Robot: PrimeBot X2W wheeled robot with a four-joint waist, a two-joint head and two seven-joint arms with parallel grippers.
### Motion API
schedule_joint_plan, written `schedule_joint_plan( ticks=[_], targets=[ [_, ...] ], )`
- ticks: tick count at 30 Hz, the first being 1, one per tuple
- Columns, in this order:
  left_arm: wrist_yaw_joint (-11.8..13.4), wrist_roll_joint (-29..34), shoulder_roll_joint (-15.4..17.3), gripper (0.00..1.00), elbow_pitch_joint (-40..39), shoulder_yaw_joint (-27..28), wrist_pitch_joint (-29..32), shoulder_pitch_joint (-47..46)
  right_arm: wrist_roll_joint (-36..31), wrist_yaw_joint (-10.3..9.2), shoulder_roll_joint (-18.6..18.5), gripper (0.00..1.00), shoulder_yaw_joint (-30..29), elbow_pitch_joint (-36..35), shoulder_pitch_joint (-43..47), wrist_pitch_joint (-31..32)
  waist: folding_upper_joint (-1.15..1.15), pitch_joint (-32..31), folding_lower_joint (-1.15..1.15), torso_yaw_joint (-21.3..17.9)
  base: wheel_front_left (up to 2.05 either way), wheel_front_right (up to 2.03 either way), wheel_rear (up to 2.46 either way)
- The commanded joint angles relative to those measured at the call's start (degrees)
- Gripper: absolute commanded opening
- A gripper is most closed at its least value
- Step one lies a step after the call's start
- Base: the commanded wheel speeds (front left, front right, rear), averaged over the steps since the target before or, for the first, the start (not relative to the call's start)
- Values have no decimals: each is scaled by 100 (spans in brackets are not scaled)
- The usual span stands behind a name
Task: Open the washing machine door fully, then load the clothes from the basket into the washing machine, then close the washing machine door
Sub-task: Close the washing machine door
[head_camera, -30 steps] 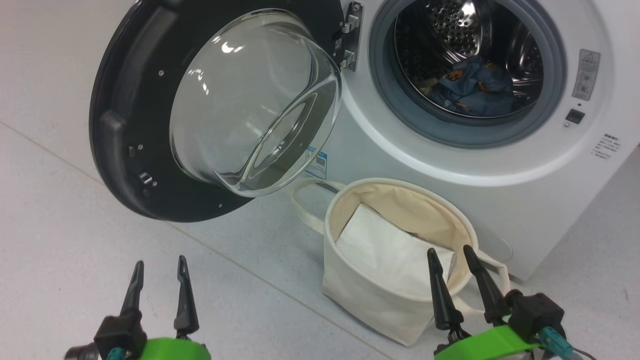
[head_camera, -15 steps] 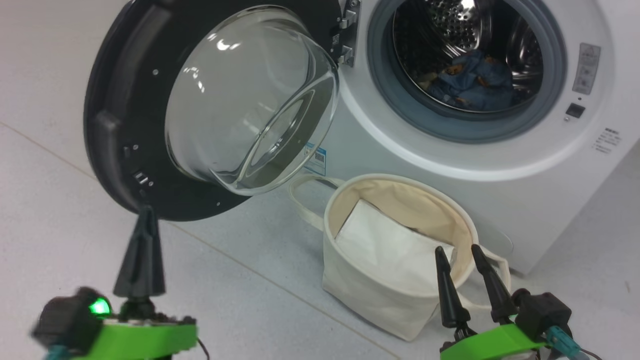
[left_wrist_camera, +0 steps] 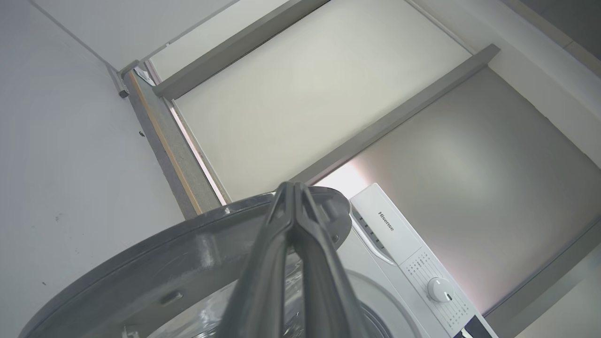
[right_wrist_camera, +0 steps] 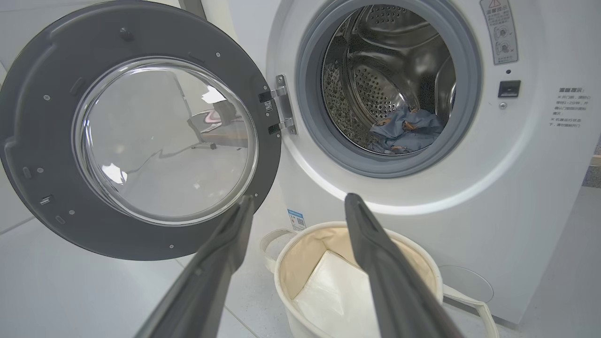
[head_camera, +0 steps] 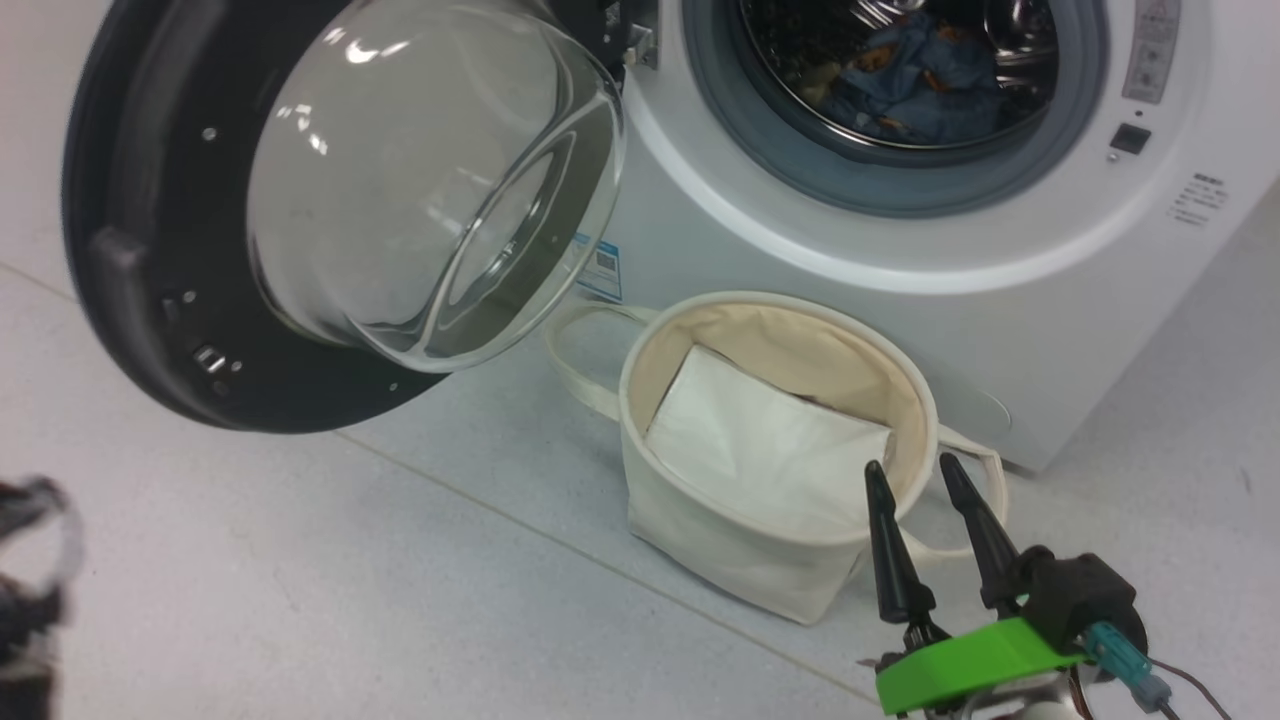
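floor (head_camera: 300, 580) pale grey, speckled, basket (head_camera: 720, 545) standing just beside washing machine (head_camera: 1000, 330)

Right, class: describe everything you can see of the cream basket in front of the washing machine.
The basket is a round cream canvas tub with two looped fabric handles, one on each side. It stands upright on the grey floor just in front of the washing machine; whether they touch is unclear. Inside, a flat white sheet leans tilted against its wall.
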Motion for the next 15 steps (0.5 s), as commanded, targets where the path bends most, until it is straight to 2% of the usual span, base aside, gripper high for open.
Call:
schedule_joint_plan(
  ticks=[1,8,11,15],
  targets=[
    [82,-333,442,0,25,372,307,-442,-95,5,-14,100,129,-153,-259,-28,0,78,0,-90,0,0,0],
    [514,-1820,1632,0,1853,1447,1186,-1861,-427,5,-22,100,207,-137,-550,-28,0,449,0,-402,0,0,0],
    [447,-1787,2135,0,2568,1536,1180,-2209,-502,5,-67,100,226,-113,-645,-28,0,574,0,-565,0,0,0],
    [272,-1745,2457,0,3338,1511,1149,-2564,-523,5,-167,100,232,-80,-686,-28,0,663,0,-741,0,0,0]
  ],
)
